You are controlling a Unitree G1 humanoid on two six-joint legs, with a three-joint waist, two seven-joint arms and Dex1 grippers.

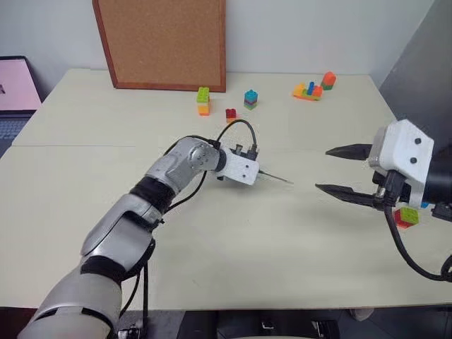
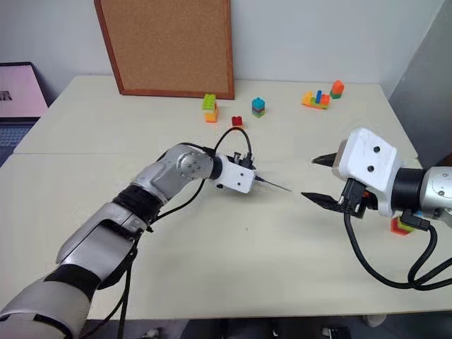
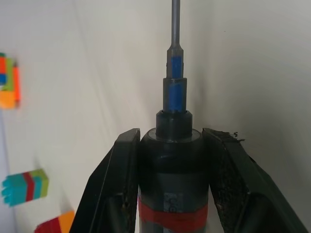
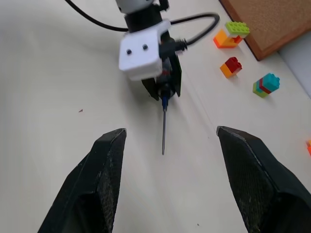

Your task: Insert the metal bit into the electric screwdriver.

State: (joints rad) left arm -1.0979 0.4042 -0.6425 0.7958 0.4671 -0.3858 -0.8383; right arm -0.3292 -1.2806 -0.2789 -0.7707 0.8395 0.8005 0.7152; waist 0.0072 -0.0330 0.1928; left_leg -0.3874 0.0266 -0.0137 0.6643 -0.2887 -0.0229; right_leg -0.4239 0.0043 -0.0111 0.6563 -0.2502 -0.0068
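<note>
My left gripper (image 3: 171, 133) is shut on the electric screwdriver (image 3: 172, 165), a black cylinder with a red band (image 3: 172, 219). The thin grey metal bit (image 3: 175, 22) sticks straight out of the screwdriver's tip, its blue-marked base seated in the collar. Over the middle of the table (image 1: 233, 240) the bit (image 1: 277, 179) slants down to the right, toward my right gripper (image 1: 323, 169). That gripper hangs open and empty a short way off, facing the bit (image 4: 164, 133) through its spread fingers (image 4: 104, 170). Whether the bit's point touches the table I cannot tell.
A cork board (image 1: 162, 42) leans on the back wall. Coloured toy bricks lie at the back: a green-orange one (image 1: 203, 100), a small red one (image 1: 231, 114), a teal one (image 1: 251, 99) and a cluster (image 1: 314, 87). Another brick (image 1: 407, 216) sits under my right wrist. A laptop (image 1: 15, 92) is at far left.
</note>
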